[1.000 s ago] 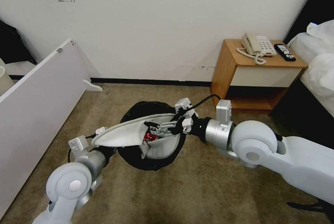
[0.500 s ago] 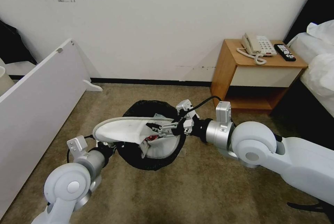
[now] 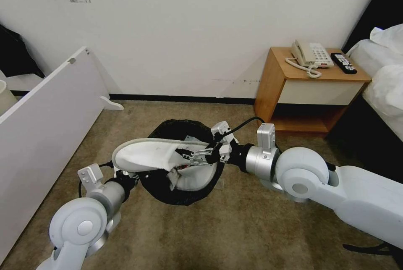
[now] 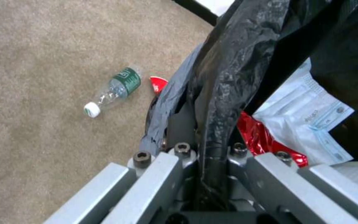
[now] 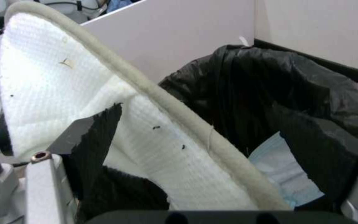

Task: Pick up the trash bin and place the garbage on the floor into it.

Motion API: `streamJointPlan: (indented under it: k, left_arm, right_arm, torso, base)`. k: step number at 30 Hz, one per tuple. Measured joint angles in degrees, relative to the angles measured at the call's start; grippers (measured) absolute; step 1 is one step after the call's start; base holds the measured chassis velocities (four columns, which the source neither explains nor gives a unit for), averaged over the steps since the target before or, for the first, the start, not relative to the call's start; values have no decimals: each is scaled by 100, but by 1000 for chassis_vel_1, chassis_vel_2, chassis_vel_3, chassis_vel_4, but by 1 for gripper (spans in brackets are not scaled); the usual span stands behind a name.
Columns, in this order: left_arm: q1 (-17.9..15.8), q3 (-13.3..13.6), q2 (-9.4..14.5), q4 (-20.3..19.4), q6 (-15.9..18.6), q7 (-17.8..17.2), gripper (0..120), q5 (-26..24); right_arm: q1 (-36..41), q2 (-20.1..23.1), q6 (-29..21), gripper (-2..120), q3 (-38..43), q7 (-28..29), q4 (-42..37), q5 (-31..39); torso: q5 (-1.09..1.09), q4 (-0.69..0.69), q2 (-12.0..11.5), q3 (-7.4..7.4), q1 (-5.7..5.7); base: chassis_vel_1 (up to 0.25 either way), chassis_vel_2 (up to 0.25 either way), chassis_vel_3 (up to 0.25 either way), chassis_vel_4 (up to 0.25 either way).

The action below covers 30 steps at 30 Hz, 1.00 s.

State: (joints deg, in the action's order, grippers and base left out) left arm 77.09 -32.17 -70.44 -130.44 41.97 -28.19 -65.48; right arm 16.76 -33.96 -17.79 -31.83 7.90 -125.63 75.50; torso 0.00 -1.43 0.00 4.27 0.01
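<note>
The round white trash bin with crinkled black liner [image 3: 180, 186], frame centre, was gripped at its rim by the left claw [image 4: 204, 149]. The right claw [image 3: 189, 155] was open over a white flat slipper [image 3: 147, 155] half over the mouth. A clear green-labelled bottle [image 4: 115, 90] remained on the beige carpet floor [image 4: 42, 93].

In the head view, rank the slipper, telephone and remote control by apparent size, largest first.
1. The slipper, over the trash bin under the open right gripper; it is also nearest the camera.
2. The telephone.
3. The remote control.
</note>
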Motion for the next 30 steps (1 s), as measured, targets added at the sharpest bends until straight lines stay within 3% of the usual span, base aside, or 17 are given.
streamJointPlan:
  k: [6, 19, 30]
  left_arm:
    - [4, 9, -5, -23, 3, -57, 1, -94]
    - [-25, -12, 113, -56, 9, -657, 1, -637]
    - [0, -18, 135, -66, 14, -898, 1, -815]
  right_arm:
    - [35, 25, 0, 92, 23, 6, 14, -33]
    - [63, 53, 17, 92, 167, 6, -28, -24]
    - [129, 138, 28, 92, 293, -16, -89, -20]
  torso:
    - [0, 0, 0, 0, 0]
    - [0, 0, 0, 0, 0]
    - [0, 0, 0, 0, 0]
  base:
    - [0, 0, 0, 0]
    - [0, 0, 0, 0]
    - [0, 0, 0, 0]
